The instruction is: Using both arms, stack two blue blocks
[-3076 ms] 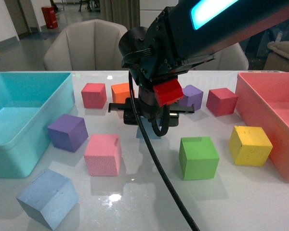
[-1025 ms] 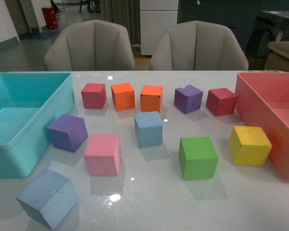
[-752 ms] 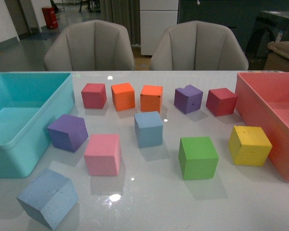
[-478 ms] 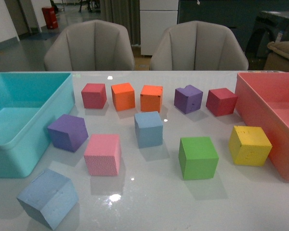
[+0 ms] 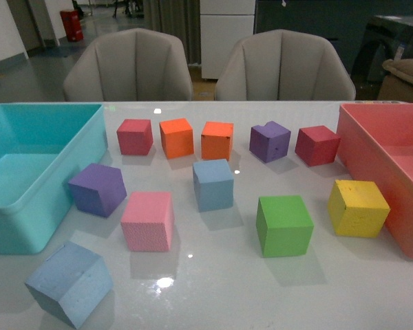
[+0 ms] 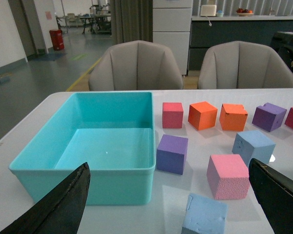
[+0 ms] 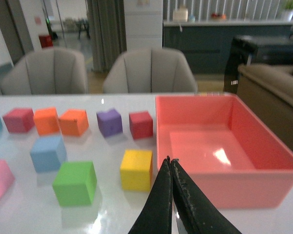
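One blue block [image 5: 213, 183] stands in the middle of the white table; it also shows in the left wrist view [image 6: 253, 147] and the right wrist view [image 7: 48, 153]. The other blue block [image 5: 69, 282] sits tilted at the near left corner, and shows between my left fingers in the left wrist view [image 6: 204, 215]. No arm shows in the front view. My left gripper [image 6: 171, 204] is open and empty, held back above the near left block. My right gripper [image 7: 170, 163] is shut and empty, in front of the pink bin.
A turquoise bin [image 5: 27, 172] stands at the left, a pink bin [image 5: 385, 165] at the right. Red [image 5: 134, 136], two orange [image 5: 176, 137], purple [image 5: 269, 141] and dark red [image 5: 317, 145] cubes line the back. A purple [image 5: 96, 189], pink [image 5: 147, 221], green [image 5: 283, 225] and yellow [image 5: 358, 207] cube lie nearer.
About three seconds ago a black arm hung over the table's middle with its gripper around the middle blue block; it has since withdrawn out of the front view. Over the last second nothing on the table moves.
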